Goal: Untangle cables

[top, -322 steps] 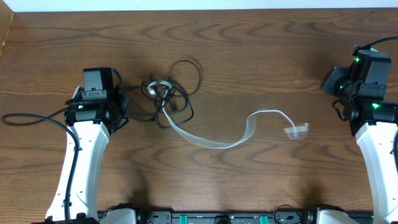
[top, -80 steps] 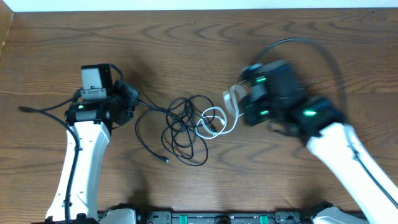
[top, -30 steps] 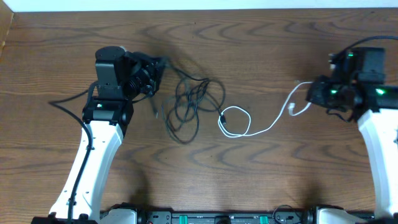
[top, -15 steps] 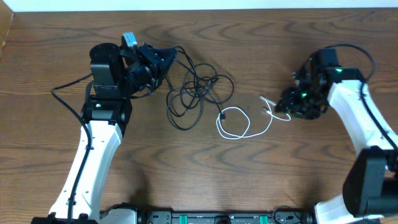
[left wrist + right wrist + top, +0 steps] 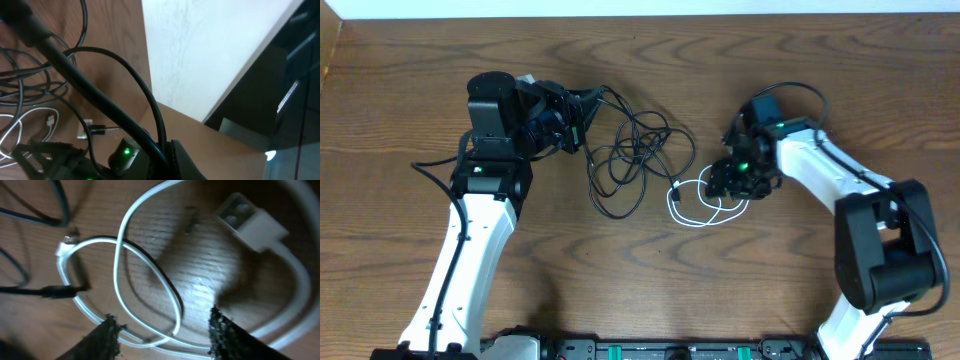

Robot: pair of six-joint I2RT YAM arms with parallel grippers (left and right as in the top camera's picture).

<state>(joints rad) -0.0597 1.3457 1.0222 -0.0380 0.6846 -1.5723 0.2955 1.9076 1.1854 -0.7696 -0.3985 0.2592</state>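
Fingers (image 5: 109, 332) of your right gripper (image 5: 166, 335) stand apart, the white cable (image 5: 248, 222) looped directly beneath them; left of that cable, your left gripper (image 5: 584, 106) is clamped on the black cables (image 5: 625, 152).

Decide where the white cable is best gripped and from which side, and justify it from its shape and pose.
Grip the white cable at its blocky plug, coming straight down from above. The plug sticks up off the wood, clear of the crossing loops and of the black cable, and it probably gives the jaws firmer sides to close on than the thin cord.
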